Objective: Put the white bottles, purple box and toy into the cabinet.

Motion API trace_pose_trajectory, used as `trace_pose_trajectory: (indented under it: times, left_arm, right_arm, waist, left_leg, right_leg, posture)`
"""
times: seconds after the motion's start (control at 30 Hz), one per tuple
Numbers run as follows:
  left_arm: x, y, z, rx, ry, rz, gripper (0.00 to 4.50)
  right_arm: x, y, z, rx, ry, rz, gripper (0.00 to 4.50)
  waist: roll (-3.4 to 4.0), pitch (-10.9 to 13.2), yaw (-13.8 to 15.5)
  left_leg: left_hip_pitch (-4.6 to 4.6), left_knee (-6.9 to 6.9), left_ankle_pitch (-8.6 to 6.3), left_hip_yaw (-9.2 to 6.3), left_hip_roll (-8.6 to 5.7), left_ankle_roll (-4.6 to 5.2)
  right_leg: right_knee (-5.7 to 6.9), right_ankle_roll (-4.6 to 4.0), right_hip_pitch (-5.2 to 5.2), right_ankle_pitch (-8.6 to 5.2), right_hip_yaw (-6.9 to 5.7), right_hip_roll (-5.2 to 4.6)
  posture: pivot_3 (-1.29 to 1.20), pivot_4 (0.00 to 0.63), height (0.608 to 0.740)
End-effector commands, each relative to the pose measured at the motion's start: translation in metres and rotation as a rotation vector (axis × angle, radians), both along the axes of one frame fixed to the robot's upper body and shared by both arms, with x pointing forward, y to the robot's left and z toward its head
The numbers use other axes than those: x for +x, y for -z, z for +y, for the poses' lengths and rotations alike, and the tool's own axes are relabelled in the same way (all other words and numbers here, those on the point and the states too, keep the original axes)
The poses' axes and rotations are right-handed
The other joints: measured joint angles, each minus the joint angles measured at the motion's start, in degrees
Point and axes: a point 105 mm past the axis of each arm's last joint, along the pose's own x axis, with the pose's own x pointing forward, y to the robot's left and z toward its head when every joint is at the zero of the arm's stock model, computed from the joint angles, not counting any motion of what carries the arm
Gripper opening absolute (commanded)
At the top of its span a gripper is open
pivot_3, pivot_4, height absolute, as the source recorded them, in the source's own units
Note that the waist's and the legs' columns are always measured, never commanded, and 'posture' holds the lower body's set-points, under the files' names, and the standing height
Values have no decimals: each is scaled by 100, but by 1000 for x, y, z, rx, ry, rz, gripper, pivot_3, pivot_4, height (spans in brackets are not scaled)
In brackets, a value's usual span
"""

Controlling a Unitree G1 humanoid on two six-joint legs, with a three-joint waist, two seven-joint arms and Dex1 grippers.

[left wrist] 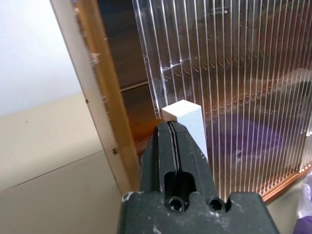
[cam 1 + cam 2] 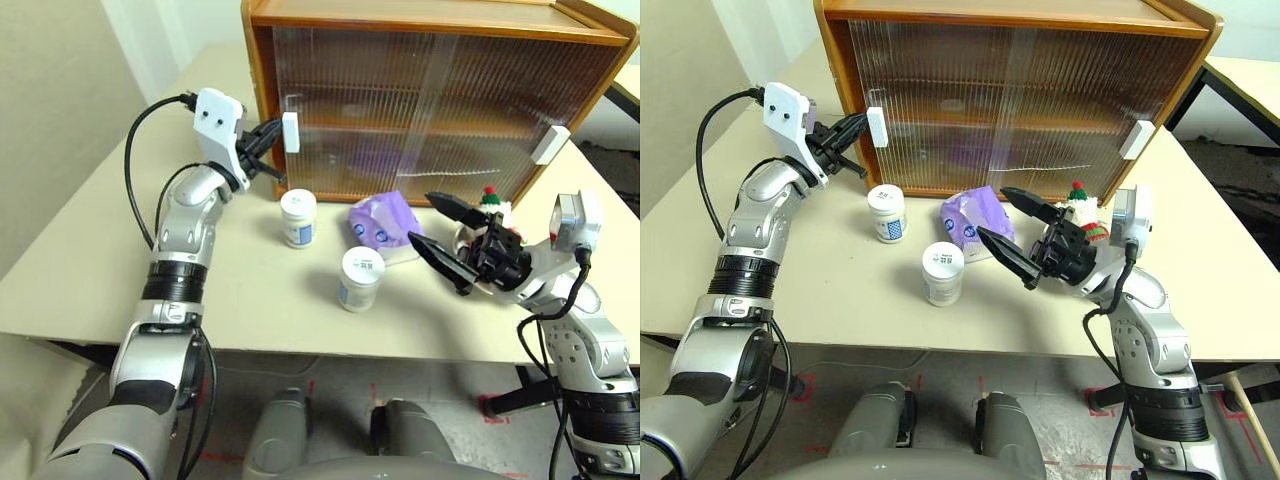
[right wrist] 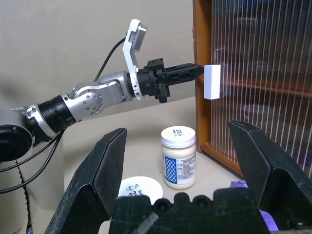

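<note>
The left gripper (image 2: 272, 138), fingers together, presses against the cabinet's (image 2: 430, 100) left door handle (image 2: 290, 132). The right gripper (image 2: 437, 232) hangs spread apart above the middle of the table, beside the purple box (image 2: 385, 222), bottles (image 2: 298, 218) and toy (image 2: 492, 203).

Glossy wooden cabinet (image 2: 430, 20), ribbed translucent plastic doors (image 2: 420, 110)

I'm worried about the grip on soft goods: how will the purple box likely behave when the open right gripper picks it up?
The purple box looks crumpled and wrapped in clear film, so it will probably give under the right gripper rather than stay stiff. The glossy wrap may be slippery. Lying flat on the table, it seems unlikely to roll.
</note>
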Motion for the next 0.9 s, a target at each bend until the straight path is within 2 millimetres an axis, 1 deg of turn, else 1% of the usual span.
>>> trace_pose_trajectory:
  times: [0.03,0.23,0.33,0.6,0.7,0.8,0.9]
  left_arm:
    - [3,-3,-12,20,40,-6,22]
    - [12,-7,-18,41,70,-11,22]
    - [13,-9,-26,50,104,-15,22]
    - [12,-9,-53,75,199,-17,22]
    - [12,-11,-63,77,228,-23,22]
    - [13,-14,-74,76,253,-30,22]
    - [13,-15,-84,79,279,-31,22]
  right_arm:
    - [-2,-1,-1,-14,14,-16,4500]
    - [-1,1,0,-10,32,-12,4500]
    - [0,3,1,-18,45,-4,4500]
    - [-2,5,9,5,67,-2,4500]
    - [1,7,8,-10,97,3,4500]
    - [5,4,8,4,135,-5,4500]
    - [6,4,11,8,145,-9,4500]
  waist:
    - [-1,-1,0]
    - [0,-4,-54]
    - [0,-5,-118]
    - [0,-7,-277]
    - [0,-7,-323]
    - [1,-7,-400]
    - [6,-11,-432]
  left_leg:
    - [0,1,0,0,0,0]
    - [0,3,0,0,-1,0]
    - [0,5,0,0,-1,1]
    - [0,10,1,-1,-2,1]
    - [1,17,1,-1,-1,2]
    - [2,19,1,-3,-1,2]
    - [2,23,1,-4,-1,2]
  right_leg:
    - [0,0,0,0,0,0]
    - [0,0,0,0,1,3]
    - [-1,1,3,-1,1,3]
    - [-1,4,8,-2,1,4]
    - [0,7,9,-1,3,6]
    - [0,12,11,-3,2,7]
    - [1,18,12,-4,2,8]
  posture:
    - [35,0,740]
    - [16,0,740]
    - [-3,0,740]
    - [-23,0,740]
    - [-39,0,740]
    - [-47,0,740]
    - [-59,0,740]
